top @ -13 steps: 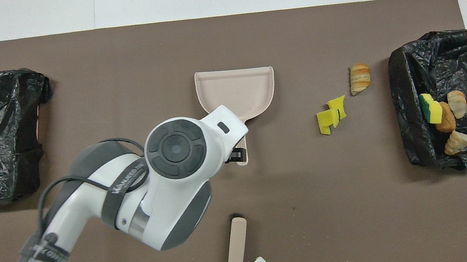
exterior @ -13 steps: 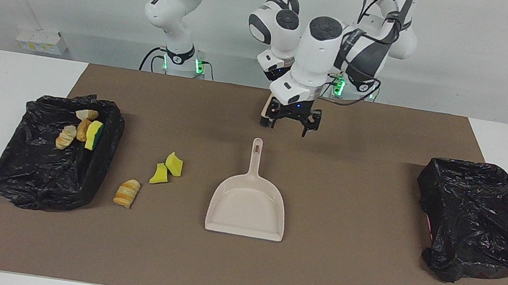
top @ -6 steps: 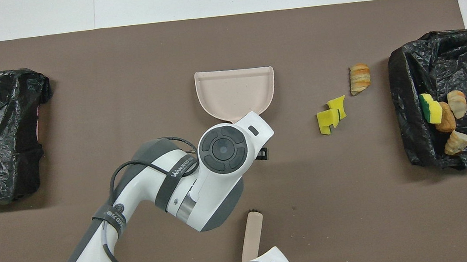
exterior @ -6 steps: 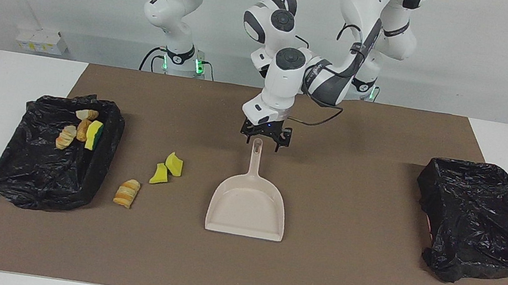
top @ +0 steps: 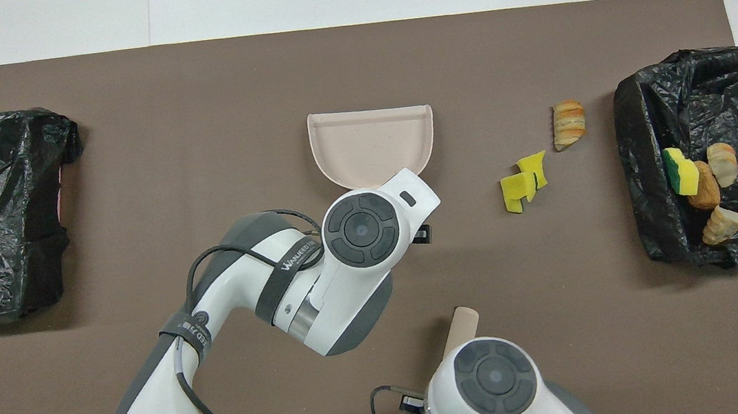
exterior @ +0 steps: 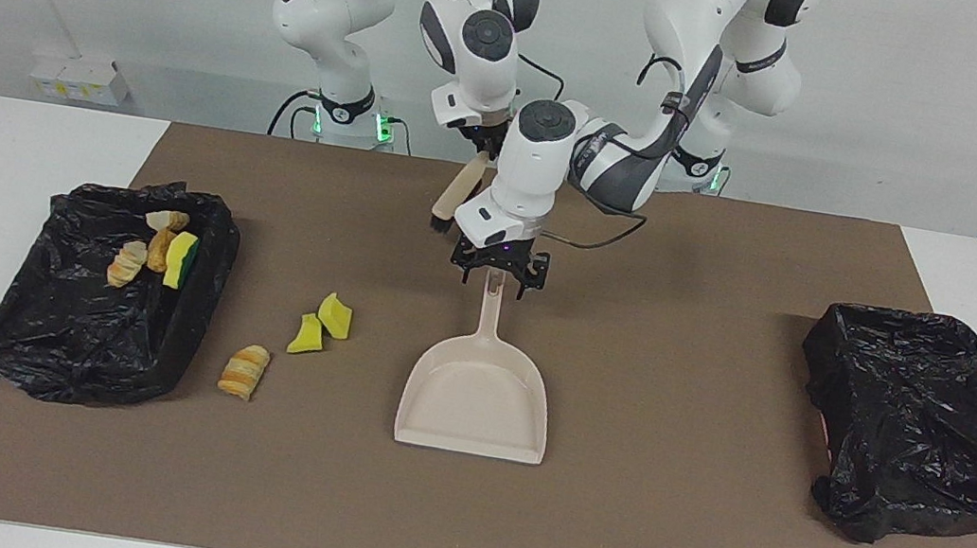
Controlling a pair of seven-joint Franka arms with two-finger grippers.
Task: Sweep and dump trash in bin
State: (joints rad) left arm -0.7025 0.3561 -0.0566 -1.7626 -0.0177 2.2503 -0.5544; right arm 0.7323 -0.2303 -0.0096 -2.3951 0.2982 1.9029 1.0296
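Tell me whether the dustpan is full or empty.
Empty: the dustpan's beige tray shows bare in both views, with loose trash pieces lying on the mat beside it.

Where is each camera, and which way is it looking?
Facing view: high up across the table, looking back at the robots; both arms show in part, the left gripper open at the dustpan handle, the right gripper shut on the brush.
Overhead view: high above the robots' end, looking steeply down; the arms enter from the bottom, wrists hiding the fingers.
Shared: the same dustpan, loose trash and two black-lined bins, turned half a turn around.
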